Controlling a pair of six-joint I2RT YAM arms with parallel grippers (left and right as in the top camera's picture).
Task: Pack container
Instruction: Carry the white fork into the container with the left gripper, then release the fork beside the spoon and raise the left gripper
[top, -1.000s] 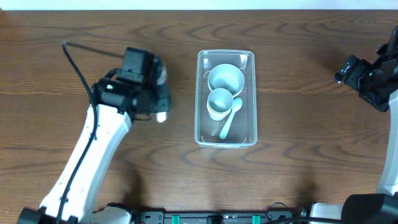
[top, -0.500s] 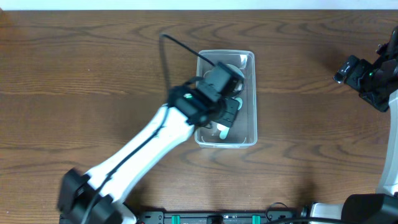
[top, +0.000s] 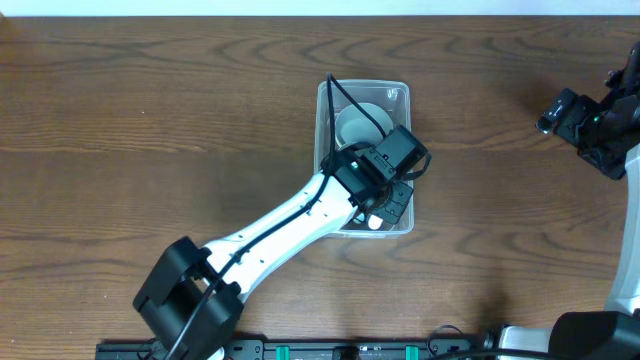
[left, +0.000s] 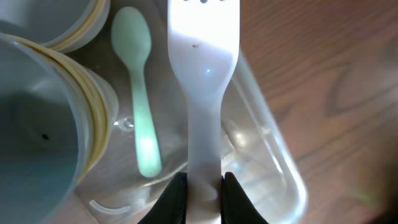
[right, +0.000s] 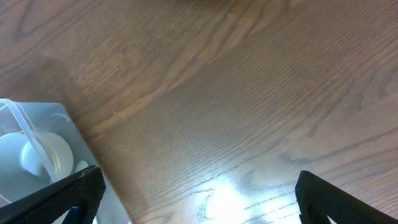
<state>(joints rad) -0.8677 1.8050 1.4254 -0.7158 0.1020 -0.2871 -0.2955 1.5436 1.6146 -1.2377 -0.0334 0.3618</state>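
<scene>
The clear plastic container (top: 402, 97) stands at the table's middle and holds a pale blue bowl (top: 352, 125), with more inside hidden under my left arm. My left gripper (top: 388, 205) is over the container's near right part, shut on a white plastic fork (left: 204, 93). In the left wrist view the fork hangs over the container (left: 280, 168) beside a mint green spoon (left: 140, 112) and stacked pale blue cups (left: 43, 124). My right gripper (right: 199, 199) is open and empty over bare wood at the far right; the container (right: 28, 143) shows at its left edge.
The brown wooden table (top: 150, 120) spreads all round the container. My right arm (top: 595, 125) stays at the right edge.
My left arm swung from the table's left side over the container and moved toward its near right part, carrying the white fork. The right arm has not moved.
</scene>
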